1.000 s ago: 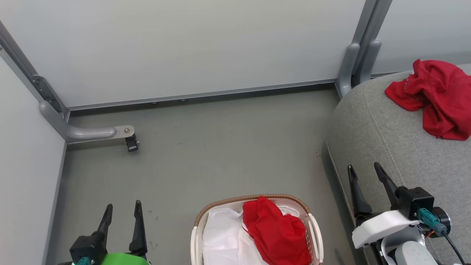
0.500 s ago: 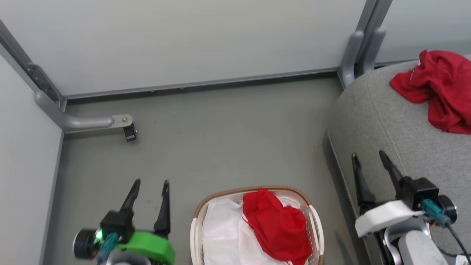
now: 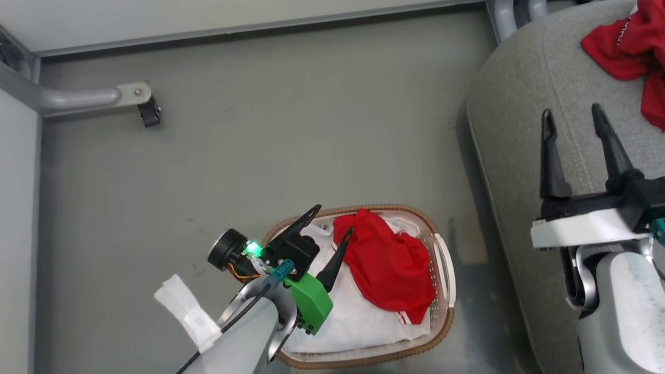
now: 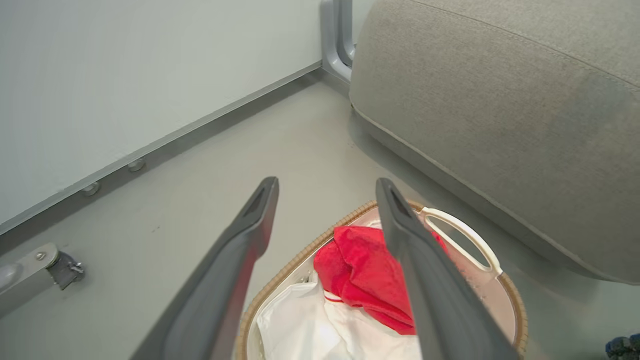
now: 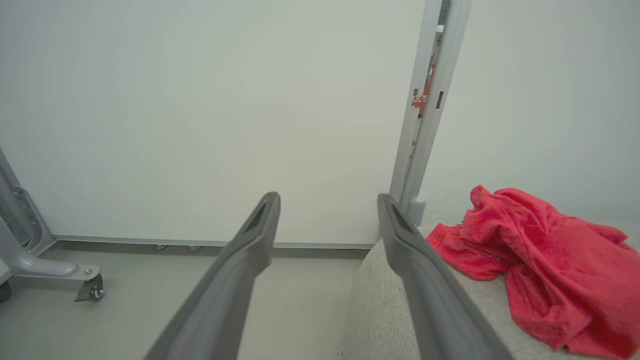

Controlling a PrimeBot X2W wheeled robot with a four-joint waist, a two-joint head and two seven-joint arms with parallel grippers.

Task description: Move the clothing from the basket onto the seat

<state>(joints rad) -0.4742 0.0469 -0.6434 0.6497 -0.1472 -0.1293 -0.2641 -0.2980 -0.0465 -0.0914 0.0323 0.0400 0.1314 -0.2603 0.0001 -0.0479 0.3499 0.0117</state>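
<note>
Where the basket's red garment lies, white sheet (image 3: 353, 322) underlies.

One red garment (image 3: 387, 265) in the basket (image 3: 374, 359), a second red garment (image 3: 621, 49) on the seat (image 3: 519, 119).
The first lies crumpled, white trim showing, in the oval white brown-rimmed basket on the floor just beside the grey seat; the second lies bunched on the cushion.
</note>
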